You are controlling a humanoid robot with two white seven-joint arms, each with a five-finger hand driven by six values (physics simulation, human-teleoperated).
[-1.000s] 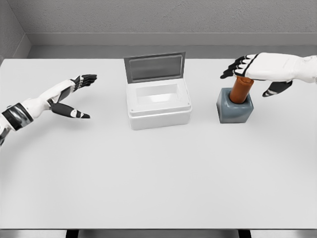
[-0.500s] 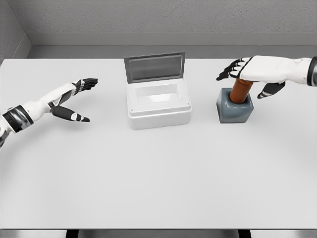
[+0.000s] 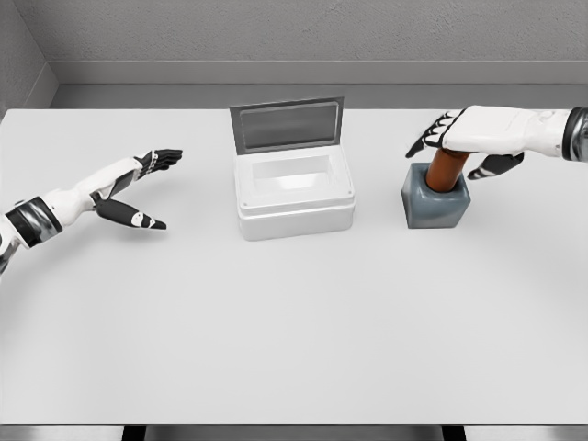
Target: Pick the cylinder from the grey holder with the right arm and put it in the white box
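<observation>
**Right hand over the cylinder, grasp not yet made**

White tabletop (image 3: 294, 322) fills most of the view, backed by a grey wall at the far edge.

At the left, the left hand (image 3: 138, 188) hangs over the tabletop with its fingers spread and nothing in them, well apart from everything else; it looks to be resting.

In the middle, toward the far side, stands the white box (image 3: 294, 195). Its grey lid (image 3: 287, 125) is tipped up at the back, so the opening is clear. Nothing lies inside it that can be seen.

At the right, the grey holder (image 3: 435, 204) sits on the tabletop, near the box but not touching it. The brown cylinder (image 3: 447, 170) stands upright in the holder's socket, its lower part hidden inside. The right hand (image 3: 469, 142) reaches in from the right and lies over the cylinder's top, fingers stretched out past it on the far left side, thumb down on the right. The fingers are not wrapped around the cylinder; whether the palm touches the top cannot be told.

By my reading, only the approach is done. Closing on the cylinder, lifting it out, carrying it left and setting it in the box all remain.
</observation>
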